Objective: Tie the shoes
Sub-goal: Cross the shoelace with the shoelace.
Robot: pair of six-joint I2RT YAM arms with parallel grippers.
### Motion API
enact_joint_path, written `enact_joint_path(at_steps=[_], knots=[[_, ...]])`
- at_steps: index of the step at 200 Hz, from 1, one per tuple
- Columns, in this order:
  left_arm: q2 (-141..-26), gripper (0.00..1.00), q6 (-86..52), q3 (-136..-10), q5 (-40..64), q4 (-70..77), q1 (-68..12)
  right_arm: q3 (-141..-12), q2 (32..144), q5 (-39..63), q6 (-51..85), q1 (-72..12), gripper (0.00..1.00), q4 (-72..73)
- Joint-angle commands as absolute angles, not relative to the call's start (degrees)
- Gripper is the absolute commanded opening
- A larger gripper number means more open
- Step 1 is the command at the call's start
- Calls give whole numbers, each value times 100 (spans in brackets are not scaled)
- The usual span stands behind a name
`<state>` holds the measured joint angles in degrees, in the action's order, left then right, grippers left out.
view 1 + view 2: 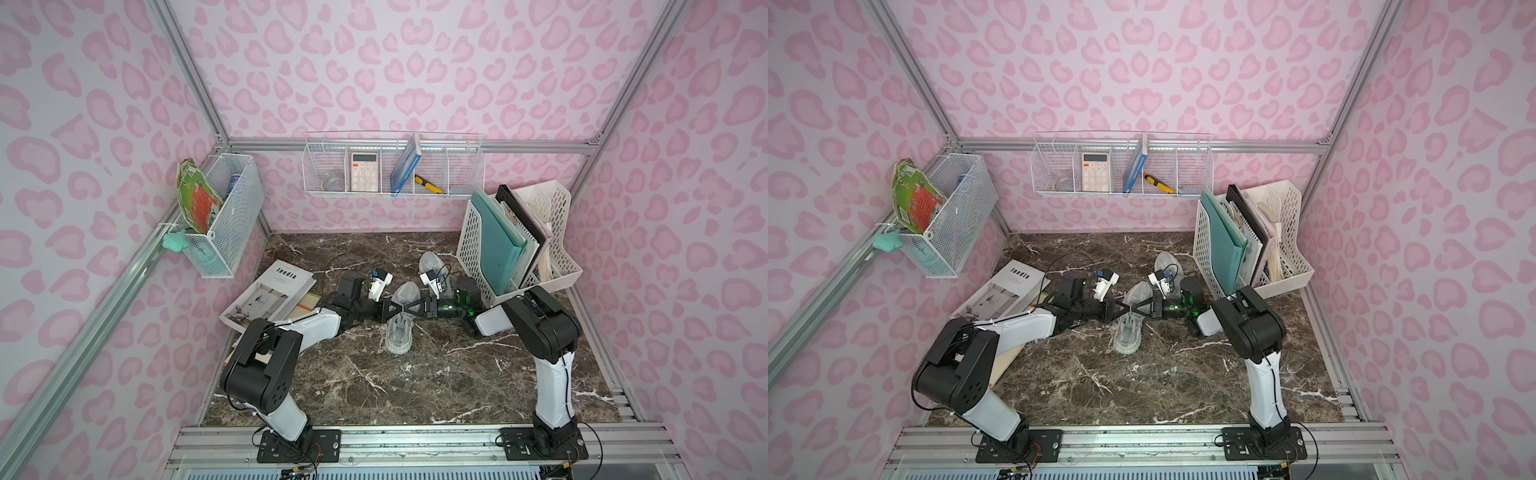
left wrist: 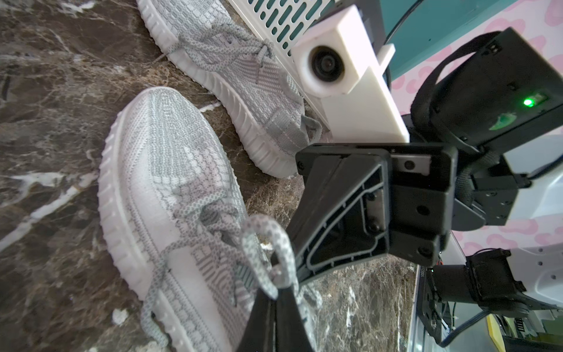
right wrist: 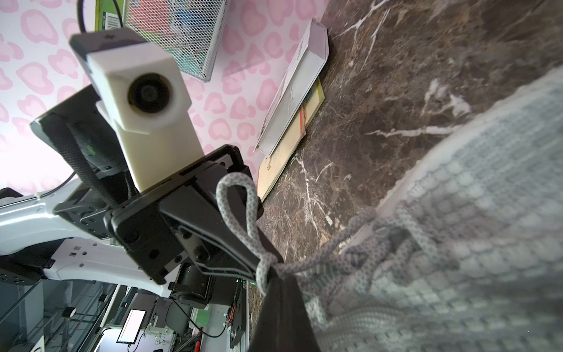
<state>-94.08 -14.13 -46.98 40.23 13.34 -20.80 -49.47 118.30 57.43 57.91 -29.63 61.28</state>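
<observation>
The left claw (image 2: 272,300) is pinching together on a speckled grey-white lace loop (image 2: 262,222), which is arching up from its tips just beside the right claw (image 2: 293,275). The right claw is likewise squeezing tight on a second grey-white lace loop (image 3: 235,177), which in the right wrist view is showing in front of the left claw. In both top views the two claws are meeting tip to tip, crossing just above the lacing of the near light grey knit sneaker (image 1: 400,336), and the laces are stretching up from its eyelets to the pinch points. That sneaker is sitting upright on its ribbed pale sole near the middle of the dark brown marbled desk (image 1: 415,386), with its toe pointing toward the back wall. The far light grey knit sneaker (image 1: 430,264) is resting behind it on the right arm's side, just beside the white perforated file holder (image 1: 469,249). Its laces are seemingly knotted, though the left wrist view is showing them only partly. A white magazine (image 1: 270,291) is lying on the desk on the left arm's side.
</observation>
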Motion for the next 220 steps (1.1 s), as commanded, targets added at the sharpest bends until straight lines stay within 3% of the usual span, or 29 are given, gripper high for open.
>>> enact_joint_path(at_steps=[1, 83, 155, 220], knots=[[-9343, 2, -1299, -4719, 4219, 1300, -2065, -4960, 11753, 5564, 5484, -2912, 0, 5995], [-9359, 20, -1286, -4703, 4142, 1274, -2059, -4994, 11725, 5612, 5265, -2912, 0, 5795], [-9500, 8, -1272, -4777, 4112, 1257, -2057, -5020, 11702, 5751, 5138, -2935, 0, 5634], [-9581, 22, -1045, -4837, 4071, 1050, -2059, -5095, 11628, 5716, 4797, -2927, 9, 5155]])
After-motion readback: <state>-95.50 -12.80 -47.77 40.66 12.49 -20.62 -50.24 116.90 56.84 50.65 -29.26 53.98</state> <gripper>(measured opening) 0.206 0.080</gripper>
